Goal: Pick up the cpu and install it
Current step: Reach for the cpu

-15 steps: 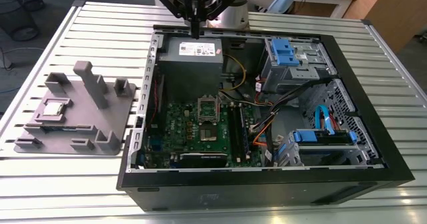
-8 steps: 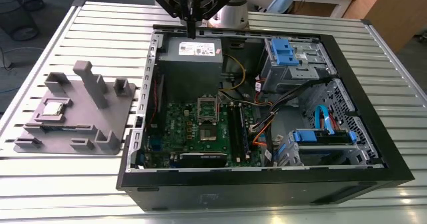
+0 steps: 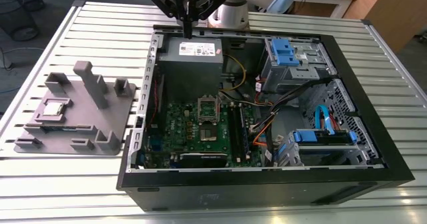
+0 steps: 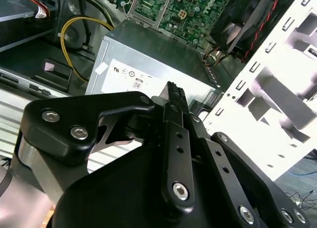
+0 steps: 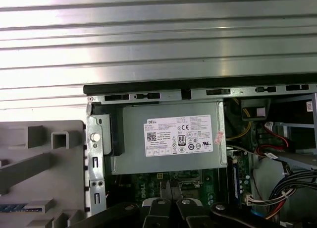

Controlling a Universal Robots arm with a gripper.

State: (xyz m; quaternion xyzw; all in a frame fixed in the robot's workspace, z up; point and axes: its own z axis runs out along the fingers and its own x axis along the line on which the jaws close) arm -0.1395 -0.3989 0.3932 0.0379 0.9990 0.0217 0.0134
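Jaws clenched on nothing, over the power supply [image 3: 190, 51]. Your cpu [image 3: 54, 109] lies flat on the grey fixture [image 3: 117, 114] on the desk [image 3: 80, 184], exterior view's left of the case [image 3: 267, 186]. Likely light, stiff and fragile: pinch opposite edges.

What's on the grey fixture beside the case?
The cpu lies flat in a recess on the fixture, with a green strip alongside. Whatever is beneath the cpu is covered.
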